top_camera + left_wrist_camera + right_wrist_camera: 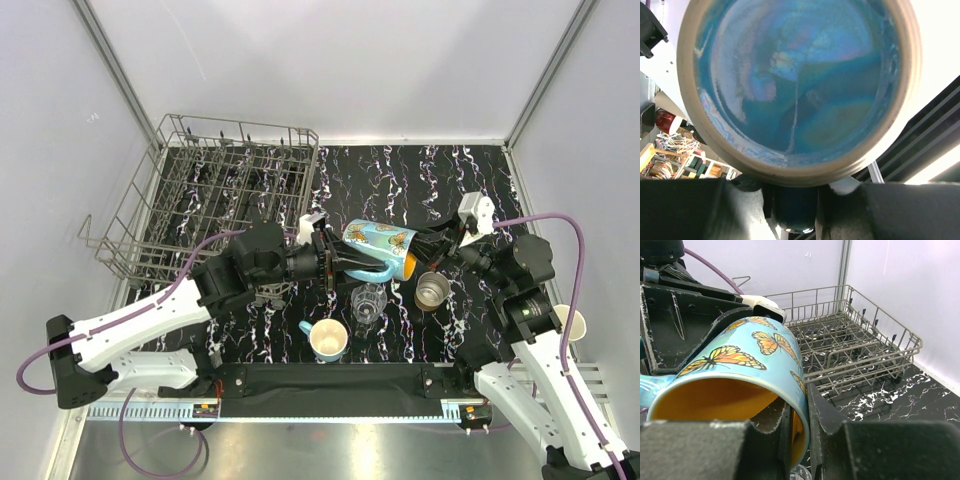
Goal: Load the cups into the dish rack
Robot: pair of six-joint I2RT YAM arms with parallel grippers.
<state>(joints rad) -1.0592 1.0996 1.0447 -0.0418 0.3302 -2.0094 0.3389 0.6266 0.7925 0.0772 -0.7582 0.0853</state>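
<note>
A teal butterfly mug (378, 243) with an orange inside hangs on its side above the table, between both grippers. My right gripper (418, 258) is shut on its rim, one finger inside (799, 427). My left gripper (360, 262) is shut on the mug's handle (795, 210), and the mug's base (795, 85) fills the left wrist view. Under the mug stand a clear glass tumbler (368, 303), a metal cup (432, 292) and a light-blue mug (328, 340). The wire dish rack (300, 170) sits at the back left, with no cups showing in it (860, 362).
The table top is black marble-patterned. White walls close the back and both sides. A black bar (330, 378) runs along the near edge between the arm bases. A white cup-like thing (572, 320) sits beside the right arm.
</note>
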